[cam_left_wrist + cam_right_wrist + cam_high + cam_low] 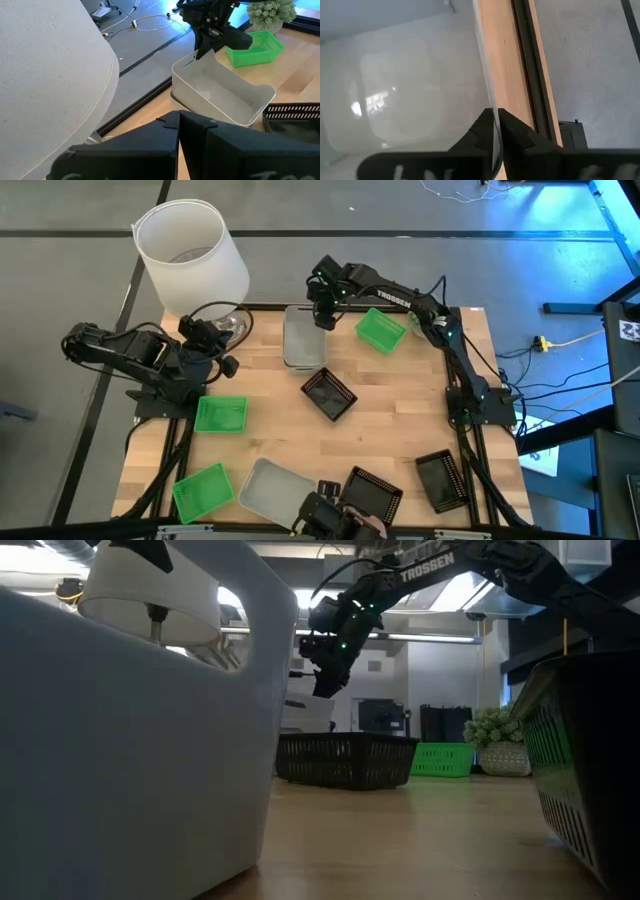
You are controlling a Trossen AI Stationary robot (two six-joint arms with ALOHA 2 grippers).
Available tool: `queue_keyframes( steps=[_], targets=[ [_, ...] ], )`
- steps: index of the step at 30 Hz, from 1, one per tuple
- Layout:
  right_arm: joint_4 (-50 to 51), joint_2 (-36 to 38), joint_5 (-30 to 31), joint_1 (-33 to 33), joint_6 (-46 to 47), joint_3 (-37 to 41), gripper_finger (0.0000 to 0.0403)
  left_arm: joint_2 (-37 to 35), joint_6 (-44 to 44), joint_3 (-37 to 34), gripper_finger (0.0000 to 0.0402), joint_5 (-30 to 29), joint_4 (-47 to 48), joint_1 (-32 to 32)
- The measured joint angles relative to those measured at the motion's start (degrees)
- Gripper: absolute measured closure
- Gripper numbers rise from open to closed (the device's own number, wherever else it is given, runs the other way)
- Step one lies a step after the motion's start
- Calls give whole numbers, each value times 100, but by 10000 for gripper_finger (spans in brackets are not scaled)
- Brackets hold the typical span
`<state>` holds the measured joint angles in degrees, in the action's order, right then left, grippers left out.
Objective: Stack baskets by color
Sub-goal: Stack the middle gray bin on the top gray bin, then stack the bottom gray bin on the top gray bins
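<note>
Only a grey-white stack shows yet: low in frame the lower green basket [203,490], lower grey-white basket [275,488] and two black baskets [372,492] lie apart, the left gripper [228,360] sits clenched and empty mid-left, and at upper centre the right gripper [325,315] pinches the upper grey-white basket [302,340] by its rim.

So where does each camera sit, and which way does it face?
High: overhead, straight down on the table; both arms show.
Low: at tabletop height, level across a black basket into the room; right arm shows.
Left wrist: on the left arm, past its shut left gripper toward the grey basket.
Right wrist: on the right arm; right gripper pinches that basket's rim.
Shared: high and left wrist show the grey basket with the right gripper on it.
</note>
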<state>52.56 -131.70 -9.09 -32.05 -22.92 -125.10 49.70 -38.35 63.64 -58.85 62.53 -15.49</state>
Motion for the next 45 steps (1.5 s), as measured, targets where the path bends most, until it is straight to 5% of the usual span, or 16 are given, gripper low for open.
queue_keyframes(
  steps=[14,19,26,32,40,45],
  targets=[
    [78,22,-2,156,40,-241,289,-1,0,-1,401,337,1,-2],
    [518,45,-241,338,37,-1008,295,1,3,0,401,345,1,-2],
    [1270,816,-781,789,39,-979,320,1,1153,-1,401,595,4,-2],
    [2019,1315,-859,1404,39,-997,333,-1,1318,-1,398,692,-51,-2],
    [2535,1777,-793,2230,63,-994,337,1,1034,-1,334,1792,-242,-2],
    [2667,2030,-802,2668,598,-991,337,24,2281,-1,307,3232,-318,-7]
  ],
)
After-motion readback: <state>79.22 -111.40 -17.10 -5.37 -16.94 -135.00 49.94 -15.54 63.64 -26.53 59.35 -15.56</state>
